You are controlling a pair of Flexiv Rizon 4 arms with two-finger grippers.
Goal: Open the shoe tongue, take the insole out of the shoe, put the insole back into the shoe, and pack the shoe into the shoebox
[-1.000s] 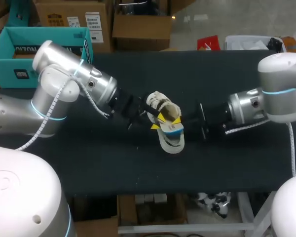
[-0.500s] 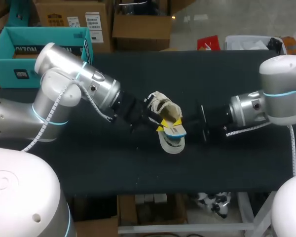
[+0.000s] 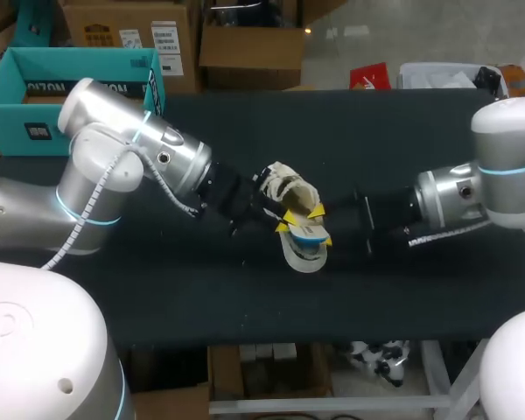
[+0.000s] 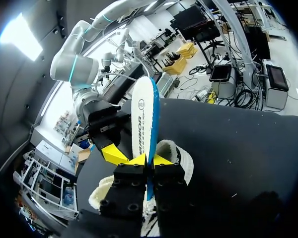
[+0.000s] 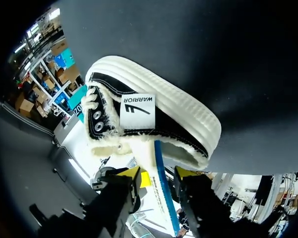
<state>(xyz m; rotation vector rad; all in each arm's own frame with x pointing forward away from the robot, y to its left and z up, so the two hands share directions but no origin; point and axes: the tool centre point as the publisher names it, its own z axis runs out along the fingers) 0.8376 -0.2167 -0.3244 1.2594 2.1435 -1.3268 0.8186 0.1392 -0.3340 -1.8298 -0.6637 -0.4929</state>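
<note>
A black shoe (image 3: 290,191) with fleecy cream lining and a thick white sole stands upright at the middle of the black table; it fills the right wrist view (image 5: 156,116). The white insole (image 3: 308,229) with a blue edge sticks out of its opening. My left gripper (image 3: 283,226) is shut on the insole (image 4: 143,119), pinching its edge between the yellow tips (image 4: 148,159). My right gripper (image 3: 322,227) stands open on the shoe's right, its fingers on either side of the insole (image 5: 164,198) without touching it. The teal shoebox (image 3: 13,114) stands open at the back left.
My left arm's elbow (image 3: 101,114) hangs in front of the shoebox. The table's front edge (image 3: 271,343) runs below the shoe, with bare black surface on both sides of it.
My left gripper closed on the insole. My right gripper let go of it, spread its fingers and drew back slightly to the right. The shoe stayed put.
</note>
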